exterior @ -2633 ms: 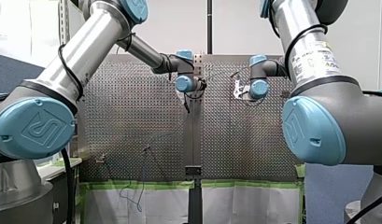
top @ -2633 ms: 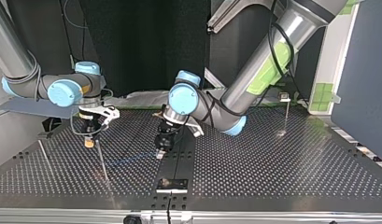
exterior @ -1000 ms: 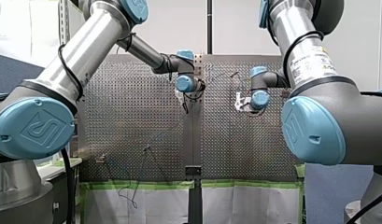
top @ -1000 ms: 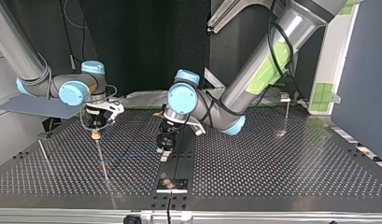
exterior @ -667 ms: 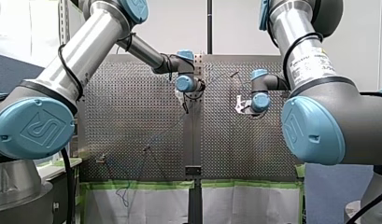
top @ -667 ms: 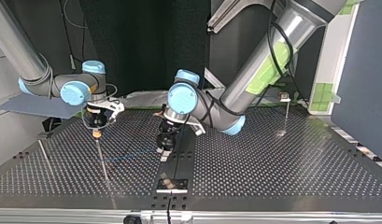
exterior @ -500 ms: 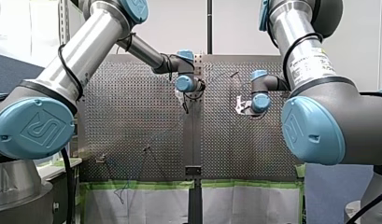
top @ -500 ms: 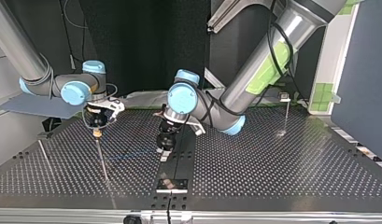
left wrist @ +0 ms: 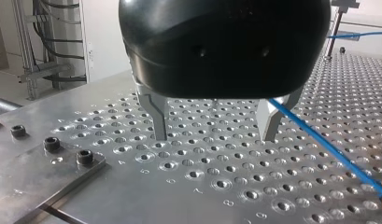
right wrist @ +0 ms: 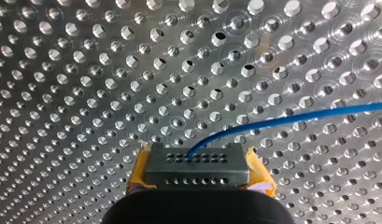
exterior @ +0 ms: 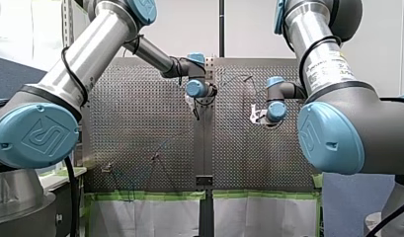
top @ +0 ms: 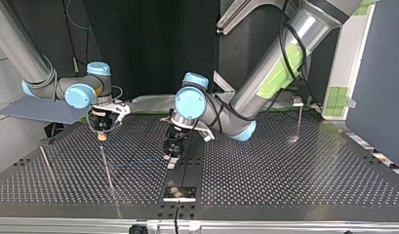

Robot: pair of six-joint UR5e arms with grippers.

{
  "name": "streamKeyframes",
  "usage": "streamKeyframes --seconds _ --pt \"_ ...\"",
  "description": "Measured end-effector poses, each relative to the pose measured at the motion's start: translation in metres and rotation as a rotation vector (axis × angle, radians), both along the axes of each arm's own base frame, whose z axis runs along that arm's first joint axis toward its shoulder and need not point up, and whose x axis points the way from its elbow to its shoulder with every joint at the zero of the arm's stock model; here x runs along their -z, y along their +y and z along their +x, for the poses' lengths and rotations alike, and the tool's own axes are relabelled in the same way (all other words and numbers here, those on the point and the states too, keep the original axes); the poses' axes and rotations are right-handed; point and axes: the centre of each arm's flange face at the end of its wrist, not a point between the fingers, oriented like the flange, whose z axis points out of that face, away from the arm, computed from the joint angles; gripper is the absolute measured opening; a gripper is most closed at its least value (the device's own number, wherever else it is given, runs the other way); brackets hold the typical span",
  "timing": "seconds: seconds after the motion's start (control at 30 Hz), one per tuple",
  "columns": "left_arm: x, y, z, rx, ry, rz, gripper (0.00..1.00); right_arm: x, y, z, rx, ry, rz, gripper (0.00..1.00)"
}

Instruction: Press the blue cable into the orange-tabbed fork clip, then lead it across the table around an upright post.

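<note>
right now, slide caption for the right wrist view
My right claw, yellow-padded, shut on the blue cable, which arcs away over the perforated table.

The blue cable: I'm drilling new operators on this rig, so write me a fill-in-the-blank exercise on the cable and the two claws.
1. In the right wrist view, my right claw is ____ on the blue cable.
2. In the left wrist view, my left claw has its metal fingers ____, and the cable passes beside one of them.
3. In the top view, my right claw hangs at the view's ____ side.

Missing words: shut; open; left.
</note>
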Motion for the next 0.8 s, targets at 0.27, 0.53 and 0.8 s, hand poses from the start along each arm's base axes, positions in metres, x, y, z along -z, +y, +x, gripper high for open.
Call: streamKeyframes --seconds 0.27,0.53,0.8 --pt "0.000 0.000 0.000 0.000 0.002 0.000 0.93 0.007 0.001 -0.005 0.007 0.005 0.004 0.00" --pt "0.000 0.000 0.000 0.000 0.002 0.000 0.93 0.019 0.001 -0.009 0.012 0.008 0.016 0.00" --pt "0.000 0.000 0.000 -0.001 0.002 0.000 0.93 0.041 0.000 -0.010 0.015 0.017 0.043 0.00"
